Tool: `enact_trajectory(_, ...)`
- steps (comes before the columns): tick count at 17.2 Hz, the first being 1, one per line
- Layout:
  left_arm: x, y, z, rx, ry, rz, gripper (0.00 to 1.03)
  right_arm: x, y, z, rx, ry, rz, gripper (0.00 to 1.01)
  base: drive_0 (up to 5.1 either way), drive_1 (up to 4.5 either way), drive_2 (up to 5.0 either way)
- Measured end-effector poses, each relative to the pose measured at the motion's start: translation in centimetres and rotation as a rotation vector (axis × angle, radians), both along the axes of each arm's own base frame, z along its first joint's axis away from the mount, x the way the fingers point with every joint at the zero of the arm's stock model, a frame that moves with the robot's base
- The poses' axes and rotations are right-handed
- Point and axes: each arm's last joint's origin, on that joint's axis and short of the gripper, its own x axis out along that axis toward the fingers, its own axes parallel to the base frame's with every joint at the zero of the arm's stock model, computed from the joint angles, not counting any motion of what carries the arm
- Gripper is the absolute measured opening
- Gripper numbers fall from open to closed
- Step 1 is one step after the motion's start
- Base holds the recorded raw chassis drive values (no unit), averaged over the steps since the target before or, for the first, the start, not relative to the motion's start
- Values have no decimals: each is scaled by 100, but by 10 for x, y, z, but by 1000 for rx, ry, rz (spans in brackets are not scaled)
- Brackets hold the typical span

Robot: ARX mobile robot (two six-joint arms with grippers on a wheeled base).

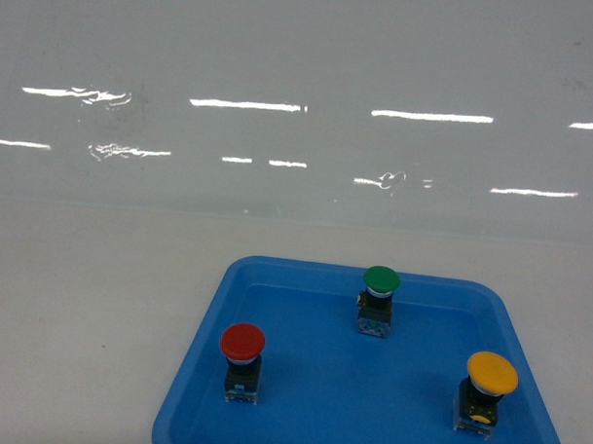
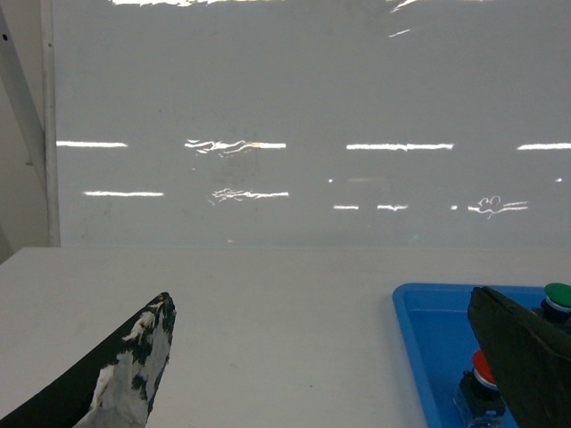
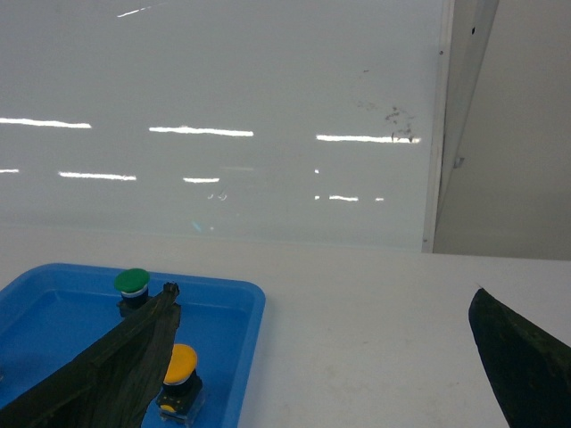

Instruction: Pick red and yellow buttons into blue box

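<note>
Head view: red button [image 1: 243, 344] stands upright at the left of a shallow blue tray [image 1: 206, 360], yellow button [image 1: 492, 374] upright at the right, green button [image 1: 380, 280] further back between them; neither arm shows, and no deep blue box is in sight. Tray rests on a pale surface [image 1: 89, 302] before a glossy white wall panel [image 1: 301, 96]. Left wrist view: left gripper [image 2: 335, 370] hangs wide open and empty over bare surface, its right finger cutting across the tray's interior; red button lies low and to the right of the gap, so this arm looks the nearer one for it. Right wrist view: right gripper [image 3: 343, 361] likewise spread wide, holding nothing; yellow button [image 3: 181, 366] sits low left, partly behind the left finger, outside the gap. Each button's long axis runs vertical, cap uppermost. Room around the tray looks open on both sides.
</note>
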Motion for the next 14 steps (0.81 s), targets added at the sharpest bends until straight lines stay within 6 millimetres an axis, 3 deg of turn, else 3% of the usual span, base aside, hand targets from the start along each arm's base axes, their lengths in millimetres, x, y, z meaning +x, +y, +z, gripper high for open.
enact_trajectory(11,0,0,0,0,0,0,98,0,0,0,0,3,4,98,0,0,0)
enact_trajectory(14,2,0,2,1,-14,-7,98,8,0,-7,-29,93,22,98,0,0,0)
